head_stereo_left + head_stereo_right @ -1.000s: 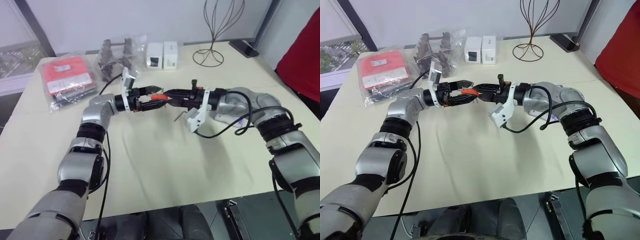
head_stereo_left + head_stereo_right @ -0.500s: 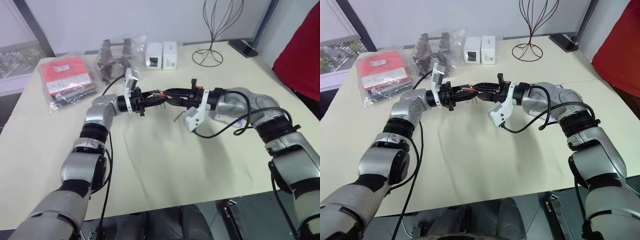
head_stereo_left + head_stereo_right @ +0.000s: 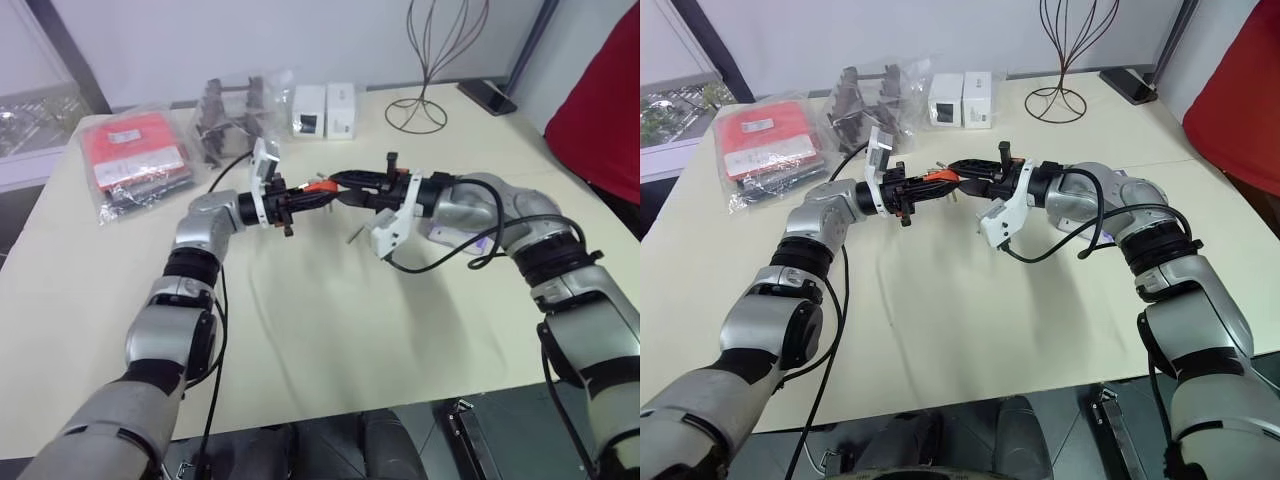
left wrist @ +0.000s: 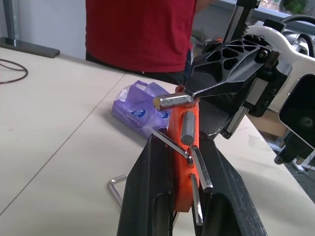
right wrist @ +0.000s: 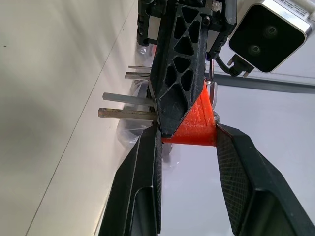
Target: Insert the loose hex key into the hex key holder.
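The hex key holder (image 3: 318, 187), a small red-orange block with short metal keys sticking out, hangs above the middle of the table. Both grippers meet on it. My left gripper (image 3: 312, 194) comes from the left and is shut on the holder (image 4: 184, 147), its fingers (image 4: 152, 196) flanking the block. From the right, my right gripper (image 3: 338, 190) is shut on the same block (image 5: 194, 123), one pad on each side. The loose hex key (image 3: 354, 233), a thin grey L-shaped rod, lies on the table below the grippers, also seen as the bent rod (image 4: 115, 186) in the left wrist view.
A red packet in clear plastic (image 3: 135, 150), a bag of grey parts (image 3: 230, 108), two white boxes (image 3: 325, 110), a wire stand (image 3: 425, 70) and a phone (image 3: 487, 95) line the far table edge. A purple bag (image 4: 140, 105) lies under my right arm. A person in red (image 3: 600, 100) stands at the right.
My left gripper, open around the holder a second ago, has closed on it. The right gripper kept its grip and neither hand shifted noticeably.
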You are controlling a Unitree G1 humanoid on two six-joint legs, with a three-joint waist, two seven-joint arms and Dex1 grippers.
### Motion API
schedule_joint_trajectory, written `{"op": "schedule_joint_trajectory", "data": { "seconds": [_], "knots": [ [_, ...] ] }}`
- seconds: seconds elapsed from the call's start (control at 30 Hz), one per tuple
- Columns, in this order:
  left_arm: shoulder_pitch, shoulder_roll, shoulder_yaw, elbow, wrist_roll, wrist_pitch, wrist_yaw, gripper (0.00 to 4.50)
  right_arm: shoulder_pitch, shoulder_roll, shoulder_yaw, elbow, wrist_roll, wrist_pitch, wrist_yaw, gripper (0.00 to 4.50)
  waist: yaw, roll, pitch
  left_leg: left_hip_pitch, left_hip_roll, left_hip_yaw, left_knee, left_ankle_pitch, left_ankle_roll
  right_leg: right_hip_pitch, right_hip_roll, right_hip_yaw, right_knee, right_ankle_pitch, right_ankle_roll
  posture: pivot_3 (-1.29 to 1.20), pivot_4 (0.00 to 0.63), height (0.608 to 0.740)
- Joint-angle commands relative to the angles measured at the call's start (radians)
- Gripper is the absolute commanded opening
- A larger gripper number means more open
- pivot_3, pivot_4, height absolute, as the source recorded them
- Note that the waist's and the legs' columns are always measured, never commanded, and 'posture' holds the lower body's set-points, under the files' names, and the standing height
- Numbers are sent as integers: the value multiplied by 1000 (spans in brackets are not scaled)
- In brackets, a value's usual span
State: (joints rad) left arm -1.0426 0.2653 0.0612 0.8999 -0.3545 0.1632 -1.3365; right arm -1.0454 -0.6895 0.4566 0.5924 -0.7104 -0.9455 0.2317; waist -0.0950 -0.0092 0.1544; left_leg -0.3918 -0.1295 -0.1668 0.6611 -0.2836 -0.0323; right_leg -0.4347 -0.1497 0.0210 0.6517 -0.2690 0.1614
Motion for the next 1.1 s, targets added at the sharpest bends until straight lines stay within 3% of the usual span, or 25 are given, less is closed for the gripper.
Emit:
{"op": "schedule_joint_trajectory", "data": {
  "seconds": [0.03, 0.17, 0.2, 0.27, 0.37, 0.47, 0.53, 0.63, 0.77, 0.93, 1.1],
  "knots": [
    [-30, 10, 36, -13, -18, -2, 18, 33, 2, -5, -28, -41, 20, -18, -1, 972, 0, 0, 0, 0, 0, 0, 0, 0, 0, 0, 0, 0, 0, 0, 0, 0, 150, 740],
    [-30, 10, 37, -11, -10, -11, 29, 33, 13, -4, -28, -25, 69, 0, 53, 972, 2, 0, 0, 0, 0, 0, 1, 0, 0, 0, 0, 0, 0, 0, 0, 0, 150, 740],
    [-28, 11, 38, -13, -10, -12, 29, 0, 15, -5, -28, -21, 83, 5, 70, 2030, 2, 0, 0, 0, 0, 0, 1, 0, 0, 0, 0, 0, 0, 0, 0, 0, 150, 740],
    [-20, 13, 36, -20, -6, -15, 30, 0, 20, -11, -34, -14, 117, 13, 105, 2832, 1, 0, 0, 0, 0, 0, 1, 0, 0, 1, 0, 0, 0, 0, 0, 0, 150, 740],
    [-4, 19, 32, -36, -3, -16, 28, 0, 28, -22, -55, -22, 131, 37, 121, 4442, 1, 0, 0, 0, 0, 0, 1, 0, 0, 1, 0, 0, 0, 0, 0, 0, 150, 740],
    [16, 32, 24, -60, 5, -21, 26, 0, 47, -35, -82, -40, 147, 88, 136, 4442, 1, 0, 0, 0, 0, 0, 1, 0, 0, 1, 0, 0, 0, 0, 0, 0, 150, 740],
    [35, 47, 19, -89, 13, -31, 30, 0, 97, -15, -134, -71, 271, 243, 232, 4442, 1, 0, 0, 0, 0, 0, 1, 0, 0, 1, 0, 0, 0, 0, 0, 0, 150, 740],
    [66, 75, 13, -142, 27, -49, 38, 0, 198, 56, -243, -218, 529, 692, 416, 4442, 2, -1, 0, -1, 0, -1, 2, 0, 0, 2, 0, -1, 0, 0, 0, 0, 150, 740],
    [111, 101, 15, -229, 20, -28, 60, 0, 268, 149, -365, -496, 815, 1399, 509, 4442, 3, -1, 0, -1, 1, -2, 2, 0, 1, 3, 0, -2, 3, 0, 0, 0, 150, 740],
    [200, 139, -12, -381, 40, -29, 84, 0, 246, 239, -472, -645, 992, 2008, 433, 4442, 22, 0, 0, -2, 1, -2, 2, -1, 1, 2, -1, -1, 3, 0, 0, 0, 150, 740],
    [310, 212, -40, -587, 37, 12, 81, 0, 216, 364, -588, -672, 1051, 2314, 300, 4442, 39, 0, 0, -2, 0, -2, 0, -1, 1, 2, -1, -1, 3, 0, 0, 0, 150, 740]
  ]
}}
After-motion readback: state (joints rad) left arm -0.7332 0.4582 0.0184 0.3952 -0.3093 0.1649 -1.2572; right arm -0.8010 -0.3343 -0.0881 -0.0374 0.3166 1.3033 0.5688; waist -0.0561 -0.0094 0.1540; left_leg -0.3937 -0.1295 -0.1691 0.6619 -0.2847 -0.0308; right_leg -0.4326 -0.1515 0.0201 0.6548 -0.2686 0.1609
